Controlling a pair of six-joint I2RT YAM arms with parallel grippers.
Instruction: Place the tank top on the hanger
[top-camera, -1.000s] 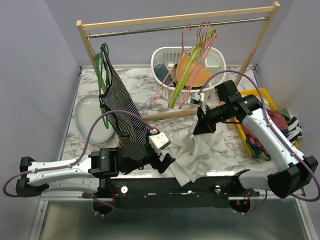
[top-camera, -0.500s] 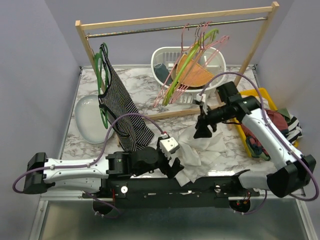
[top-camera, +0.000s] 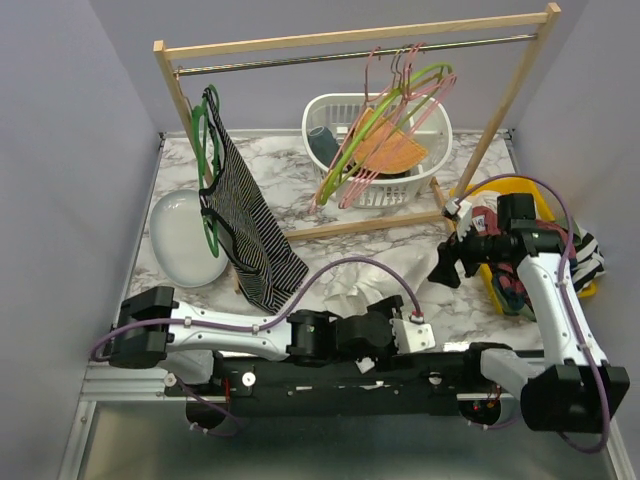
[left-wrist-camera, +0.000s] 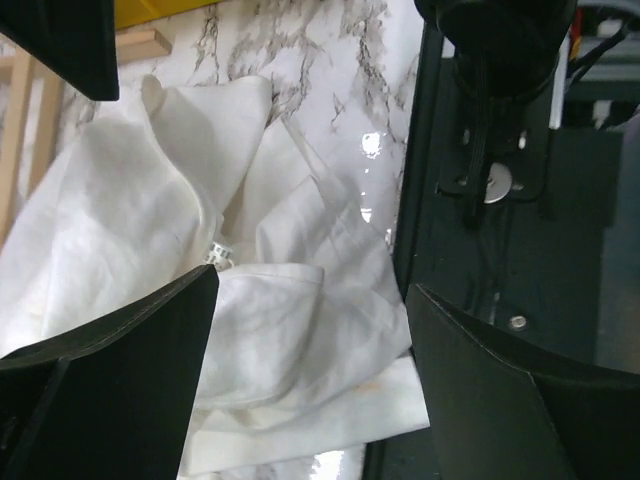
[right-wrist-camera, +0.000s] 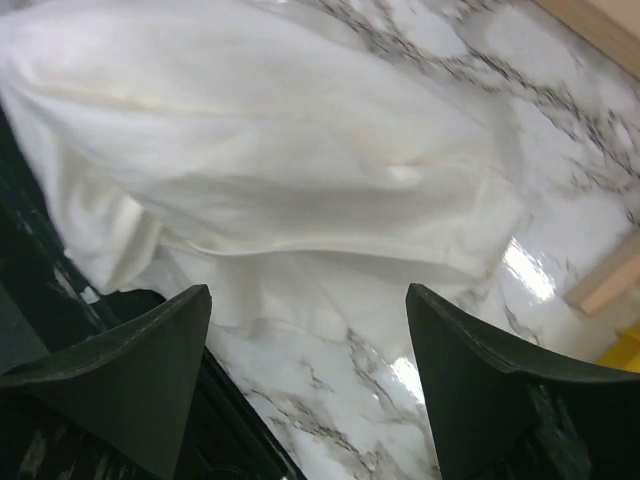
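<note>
change: my left fingers (left-wrist-camera: 310, 330) have swung right along the near edge and now hang over the tank top (left-wrist-camera: 190, 200). My right fingers (right-wrist-camera: 305, 350) have backed off toward the yellow bin (top-camera: 483, 190).
meaning: left looks set to make the pick. Nothing is lifted and hanging has not started.
fingers: both pairs spread wide, holding nothing.
tank top: crumpled heap on the worktop (top-camera: 290, 185) by the front edge, well apart from the hanger (top-camera: 370, 80).
hanger: on the rail (top-camera: 300, 62) among others, probably a bit more tilted than a moment ago.
materials: thin, soft white fabric, creased, with narrow hemmed edges; thin pink wire triangle; glossy marble-look worktop.
</note>
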